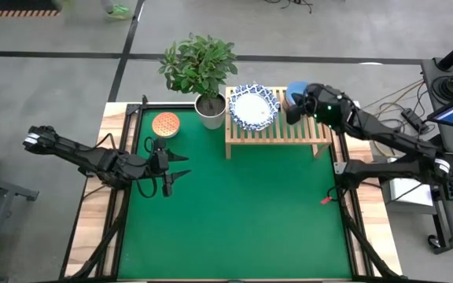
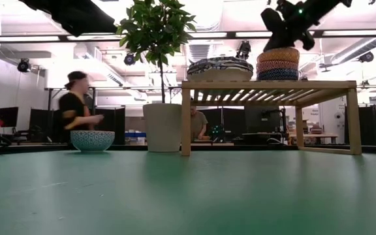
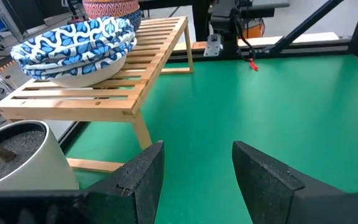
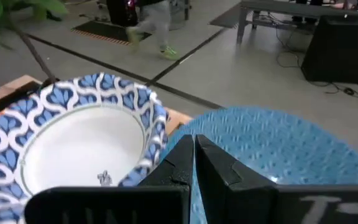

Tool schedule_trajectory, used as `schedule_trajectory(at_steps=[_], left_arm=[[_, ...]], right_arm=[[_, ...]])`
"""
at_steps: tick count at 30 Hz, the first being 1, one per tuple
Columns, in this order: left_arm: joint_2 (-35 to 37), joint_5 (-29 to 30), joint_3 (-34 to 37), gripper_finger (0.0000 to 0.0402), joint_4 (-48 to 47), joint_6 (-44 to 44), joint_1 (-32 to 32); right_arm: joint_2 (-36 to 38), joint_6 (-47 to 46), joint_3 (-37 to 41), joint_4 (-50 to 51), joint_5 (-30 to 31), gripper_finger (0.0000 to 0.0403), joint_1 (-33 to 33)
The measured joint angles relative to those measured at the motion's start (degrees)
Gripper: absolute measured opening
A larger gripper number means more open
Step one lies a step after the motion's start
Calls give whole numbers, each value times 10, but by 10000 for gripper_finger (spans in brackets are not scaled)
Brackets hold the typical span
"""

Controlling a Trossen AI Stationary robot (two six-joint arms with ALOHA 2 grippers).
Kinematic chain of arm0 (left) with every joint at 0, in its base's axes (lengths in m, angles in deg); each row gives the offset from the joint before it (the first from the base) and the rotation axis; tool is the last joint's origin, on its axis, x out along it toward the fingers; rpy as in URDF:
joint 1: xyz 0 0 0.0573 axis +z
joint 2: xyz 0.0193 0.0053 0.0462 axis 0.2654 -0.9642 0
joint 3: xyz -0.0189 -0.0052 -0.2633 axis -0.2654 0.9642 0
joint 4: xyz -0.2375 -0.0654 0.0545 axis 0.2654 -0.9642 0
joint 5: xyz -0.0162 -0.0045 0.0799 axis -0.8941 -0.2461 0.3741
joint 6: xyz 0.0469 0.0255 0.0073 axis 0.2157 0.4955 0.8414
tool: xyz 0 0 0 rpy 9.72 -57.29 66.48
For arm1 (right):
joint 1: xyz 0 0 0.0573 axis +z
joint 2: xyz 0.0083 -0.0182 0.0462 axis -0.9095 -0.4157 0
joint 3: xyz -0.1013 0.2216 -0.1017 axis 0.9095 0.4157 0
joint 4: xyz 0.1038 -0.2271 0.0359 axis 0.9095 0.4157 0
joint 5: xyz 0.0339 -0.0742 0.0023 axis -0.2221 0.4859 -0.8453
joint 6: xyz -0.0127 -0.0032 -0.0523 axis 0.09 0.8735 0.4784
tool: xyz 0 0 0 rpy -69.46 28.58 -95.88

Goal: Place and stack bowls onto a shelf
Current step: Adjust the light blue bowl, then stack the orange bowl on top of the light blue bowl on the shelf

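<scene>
A stack of wide white bowls with blue-patterned rims sits on the left half of the pale slatted shelf. Beside it on the shelf stands a stack of smaller bowls, its top one light blue inside. My right gripper is over that stack, shut. An orange-red bowl rests on the green mat left of the plant pot. My left gripper hovers open over the mat's left part, touching nothing. My right gripper holds nothing, its fingertips together over the light blue bowl. The fingers come from above, slanting down. The bowl sits upright on top of the small-bowl stack on the shelf.
A white pot with a leafy plant stands at the shelf's left end, between it and the orange-red bowl. The green mat spreads in front of the shelf. People move in the room behind the table.
</scene>
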Motion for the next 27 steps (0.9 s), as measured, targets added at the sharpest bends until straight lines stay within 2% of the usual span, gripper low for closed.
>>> schedule_trajectory(at_steps=[4,7,9,13,17,19,22,27], left_arm=[[0,0,0,173,5,-2,0],[-1,25,-5,173,-11,-49,0],[-7,57,-25,173,-77,-116,1],[-48,72,-87,171,-292,-265,4],[-114,72,-145,170,-428,-312,32],[-153,54,-172,170,-470,-316,60],[-213,-10,-212,170,-511,-287,118],[-285,-65,-215,170,-491,-94,200]], right_arm=[[29,4,31,-33,-4,9,1],[50,13,35,-35,-23,9,13],[66,19,37,-34,-44,9,32],[99,27,37,-34,-70,9,87],[121,34,37,-34,-115,9,161],[122,37,37,-36,-137,9,209],[115,41,37,-38,-129,9,287],[112,70,37,-29,-106,9,397]])
